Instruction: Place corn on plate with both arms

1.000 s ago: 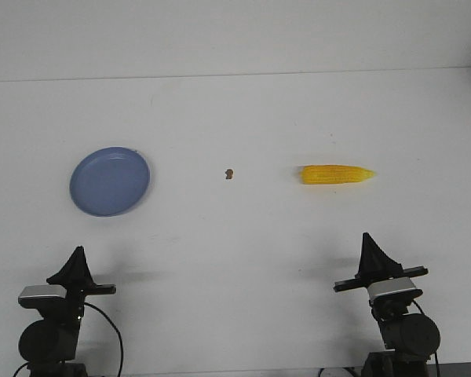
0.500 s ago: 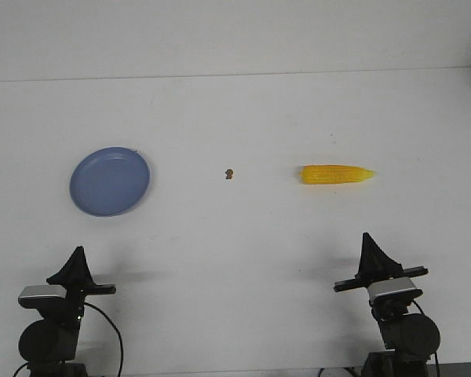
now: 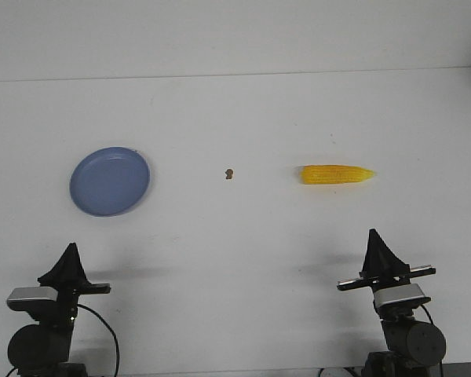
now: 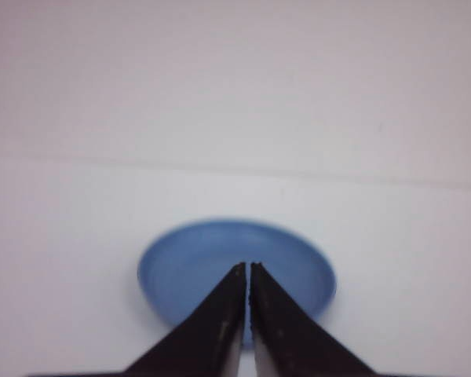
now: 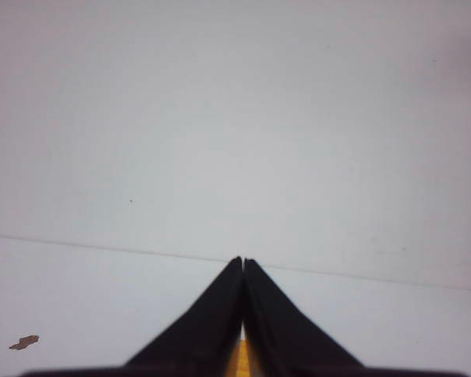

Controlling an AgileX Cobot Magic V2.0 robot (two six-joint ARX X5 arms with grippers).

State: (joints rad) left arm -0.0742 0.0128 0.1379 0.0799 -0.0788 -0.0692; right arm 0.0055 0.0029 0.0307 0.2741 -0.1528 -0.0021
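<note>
The yellow corn (image 3: 337,174) lies flat on the white table right of centre, its pointed end toward the right. The blue plate (image 3: 110,181) sits at the left with nothing on it. My left gripper (image 3: 69,250) is shut and empty, near the front edge, well short of the plate (image 4: 188,263). My right gripper (image 3: 372,236) is also shut and empty, in front of the corn and apart from it. In the right wrist view only a thin yellow strip of the corn (image 5: 242,360) shows between the closed fingers.
A tiny brown speck (image 3: 229,173) lies on the table between plate and corn, also seen as a speck (image 5: 23,342) in the right wrist view. The table's far edge (image 3: 235,75) meets a pale wall.
Both arms have shifted slightly: the left gripper moved left and slightly up in the front view, the right one moved a little right and up. Corn and plate have not moved.
</note>
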